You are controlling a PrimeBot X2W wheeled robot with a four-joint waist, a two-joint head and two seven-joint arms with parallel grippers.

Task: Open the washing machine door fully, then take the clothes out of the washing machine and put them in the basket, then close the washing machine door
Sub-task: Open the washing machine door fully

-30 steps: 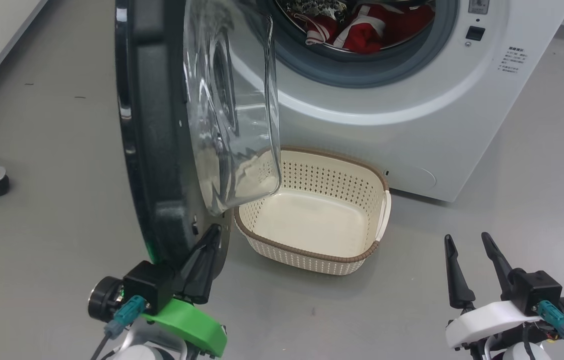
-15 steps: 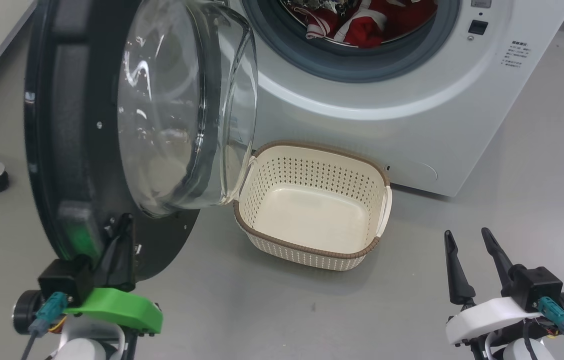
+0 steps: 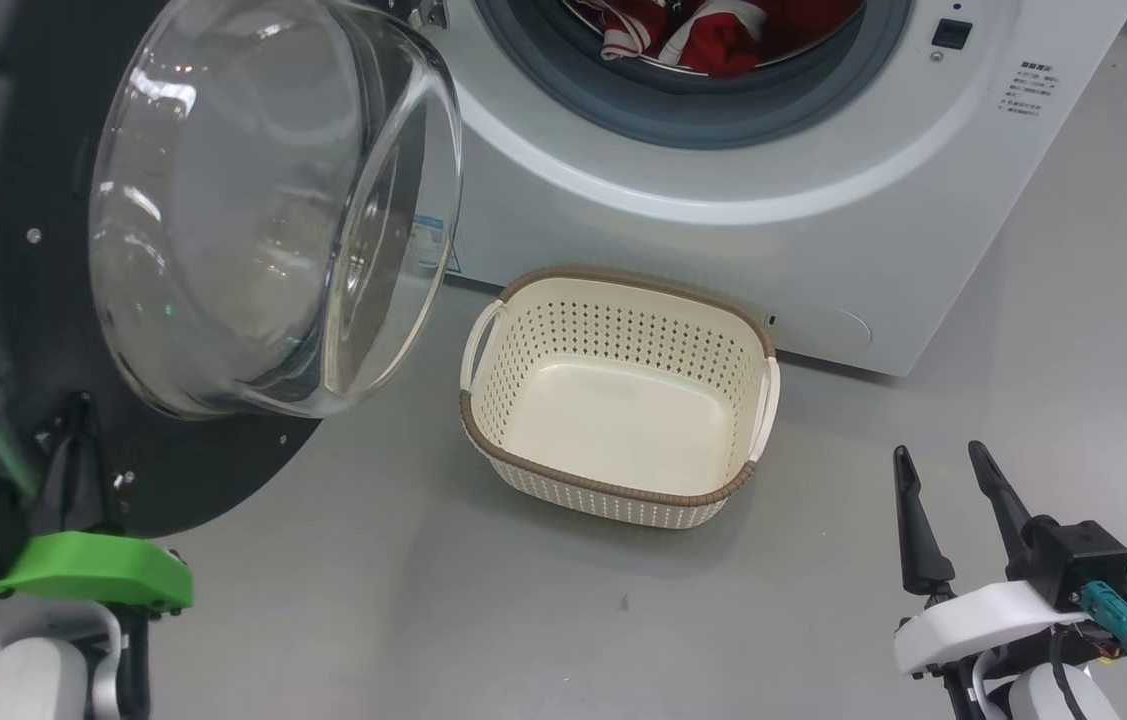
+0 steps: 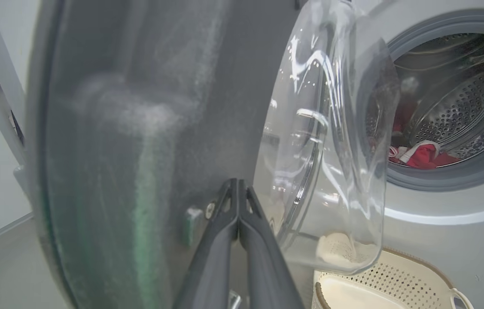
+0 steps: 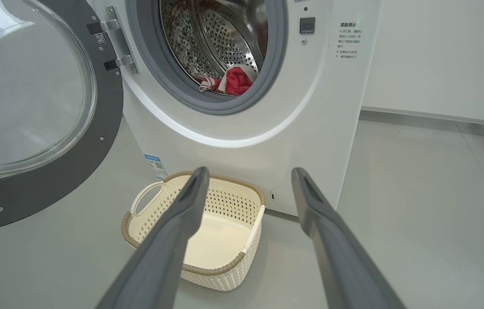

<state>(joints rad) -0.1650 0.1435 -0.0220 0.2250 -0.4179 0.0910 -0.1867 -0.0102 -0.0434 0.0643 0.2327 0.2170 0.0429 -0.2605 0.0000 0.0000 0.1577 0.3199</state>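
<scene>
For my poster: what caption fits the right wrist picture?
Open right gripper facing the empty basket; red clothes lie in the washer, door open.

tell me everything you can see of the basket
The basket is cream plastic, a rounded rectangle with perforated sides, a brown woven-look rim and a white handle at each end. It stands upright and empty on the grey floor, close in front of the washer, below its drum opening and, in the head view, right of the open door. Only the floor visibly touches it; whether its back meets the washer cannot be told.
</scene>
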